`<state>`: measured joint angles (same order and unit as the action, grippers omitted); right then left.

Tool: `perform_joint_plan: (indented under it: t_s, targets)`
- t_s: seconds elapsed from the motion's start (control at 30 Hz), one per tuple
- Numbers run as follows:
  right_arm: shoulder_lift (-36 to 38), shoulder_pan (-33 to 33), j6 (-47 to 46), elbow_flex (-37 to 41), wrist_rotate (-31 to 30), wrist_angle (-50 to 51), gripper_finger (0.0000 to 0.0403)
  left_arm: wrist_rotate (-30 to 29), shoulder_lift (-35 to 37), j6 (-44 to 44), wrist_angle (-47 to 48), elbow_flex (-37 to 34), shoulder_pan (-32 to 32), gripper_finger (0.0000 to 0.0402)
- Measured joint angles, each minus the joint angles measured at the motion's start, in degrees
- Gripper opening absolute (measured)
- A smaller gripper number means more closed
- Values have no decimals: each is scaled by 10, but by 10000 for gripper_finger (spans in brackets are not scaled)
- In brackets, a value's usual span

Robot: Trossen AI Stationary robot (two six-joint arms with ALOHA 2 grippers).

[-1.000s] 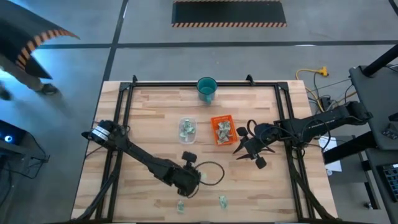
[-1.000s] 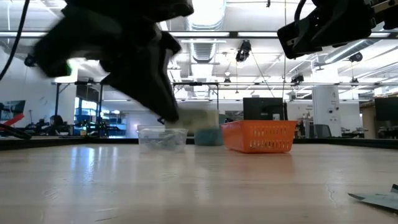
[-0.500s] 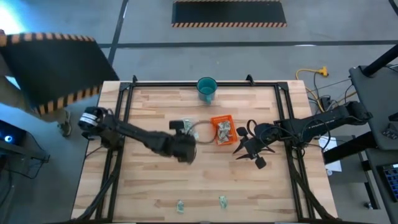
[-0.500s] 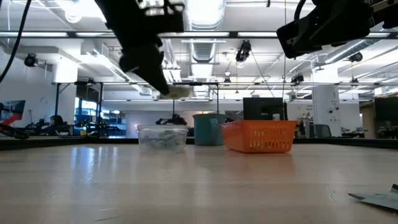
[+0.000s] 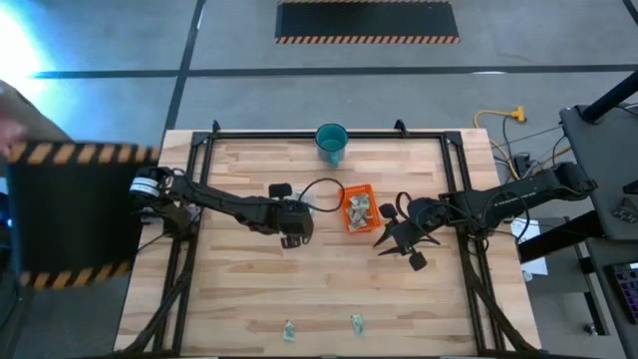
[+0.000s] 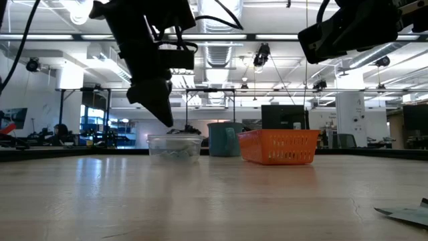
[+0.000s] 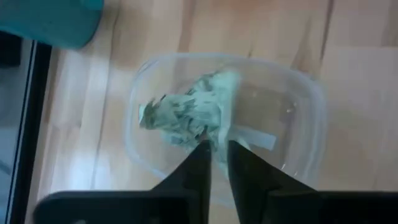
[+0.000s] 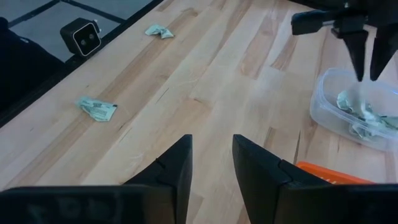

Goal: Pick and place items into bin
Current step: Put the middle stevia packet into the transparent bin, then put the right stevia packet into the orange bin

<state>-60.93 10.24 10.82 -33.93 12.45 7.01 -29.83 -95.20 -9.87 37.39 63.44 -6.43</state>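
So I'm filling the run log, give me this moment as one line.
left gripper: over clear tub, fingers nearly closed | right gripper: open, waiting beside orange tray | items: two loose at table edge

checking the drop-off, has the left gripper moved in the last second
Yes. In the high view the left gripper went from the table's near edge, by the two loose items, toward the far side; it is now at the clear container, beside the orange tray.

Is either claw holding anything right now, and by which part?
Nothing is visibly held. The left claw hangs over the clear container, fingers slightly parted, nothing seen between them. The right claw is open and empty.
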Motion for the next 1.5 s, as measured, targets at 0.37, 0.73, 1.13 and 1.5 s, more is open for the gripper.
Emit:
perform_joint_plan:
  t_s: [0.37,0.73,1.13,1.5]
  targets:
    - [-4,0,-28,34,1,-39,96,8,15,-23,-11,14,-8,117]
    - [-138,18,-36,73,223,-315,96,12,44,-41,-43,18,-90,118]
    - [-321,84,3,-53,225,-293,96,0,46,-124,-57,17,-155,118]
    - [-341,164,68,-108,58,-195,96,-78,47,-153,-55,13,-222,118]
